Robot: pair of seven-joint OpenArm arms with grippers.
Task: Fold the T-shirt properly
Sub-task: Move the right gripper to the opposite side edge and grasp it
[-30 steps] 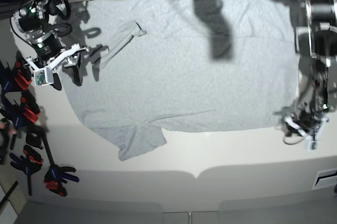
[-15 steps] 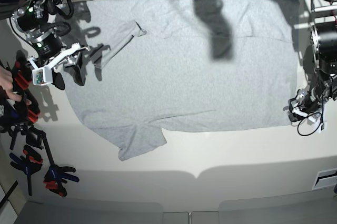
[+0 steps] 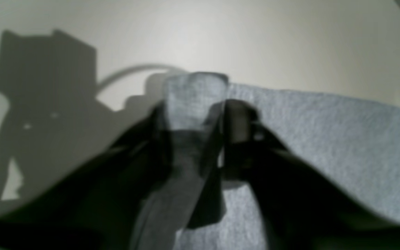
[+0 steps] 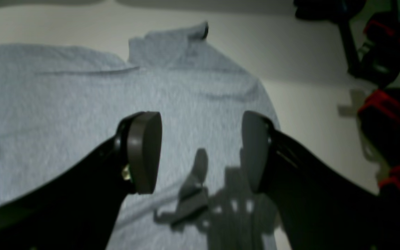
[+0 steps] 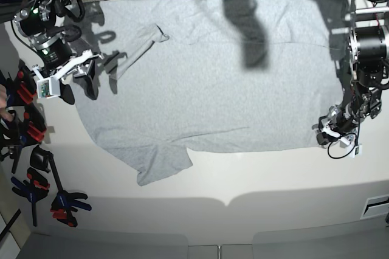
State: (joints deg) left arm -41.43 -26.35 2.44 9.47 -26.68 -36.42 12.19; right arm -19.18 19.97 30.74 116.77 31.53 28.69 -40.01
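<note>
I read T-shirt (image 5: 213, 82) as limp, light | left gripper (image 3: 221, 118) pinching hem corner | right gripper (image 4: 200, 152) spread above sleeve side, should grab seam.

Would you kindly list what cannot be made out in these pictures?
- Left wrist view: whether the left gripper pinches the T-shirt edge; blur and dark fingers hide it.
- Base view: the left gripper is too small to judge.
- Any lettering: only plain fabric faces up.

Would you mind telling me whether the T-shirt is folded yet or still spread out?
Spread out. In the base view the T-shirt lies flat and open across the table, with only one sleeve turned in.
</note>
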